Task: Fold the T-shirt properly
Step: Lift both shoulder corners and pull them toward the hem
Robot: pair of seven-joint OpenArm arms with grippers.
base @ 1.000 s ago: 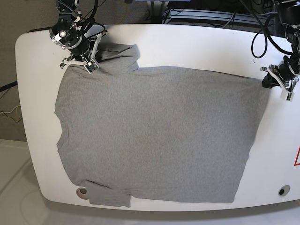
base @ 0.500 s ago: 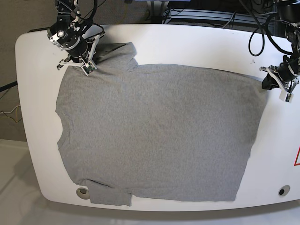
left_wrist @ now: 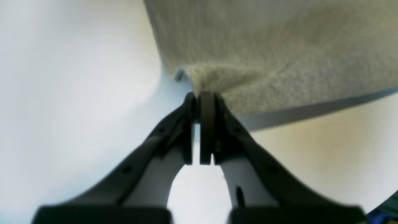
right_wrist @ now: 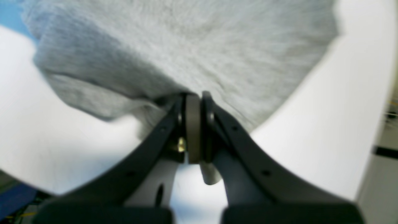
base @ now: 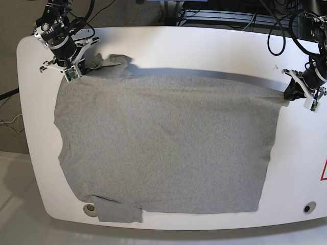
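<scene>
The heather-grey T-shirt (base: pixel 163 143) lies spread plain side up on the white table (base: pixel 204 46), neck toward the left. My right gripper (base: pixel 76 70) at the far left is shut on the shoulder by the far sleeve and holds it raised; in the right wrist view (right_wrist: pixel 193 99) the cloth (right_wrist: pixel 174 49) bunches at the closed tips. My left gripper (base: pixel 287 93) at the far right is shut on the far hem corner; in the left wrist view (left_wrist: pixel 200 98) the pinched cloth (left_wrist: pixel 264 46) hangs above the table. The shirt's far edge is stretched taut between them.
The near sleeve (base: pixel 120 214) lies just inside the table's front edge beside a round grommet (base: pixel 90 208). A second grommet (base: pixel 307 208) and a red warning sticker (base: pixel 324 171) sit at the right. Cables (base: pixel 230 15) lie behind the table.
Both grippers have lifted and pulled apart, the right one further left and back. The shirt's far edge has risen and stretched straight, and the far sleeve has bunched up.
</scene>
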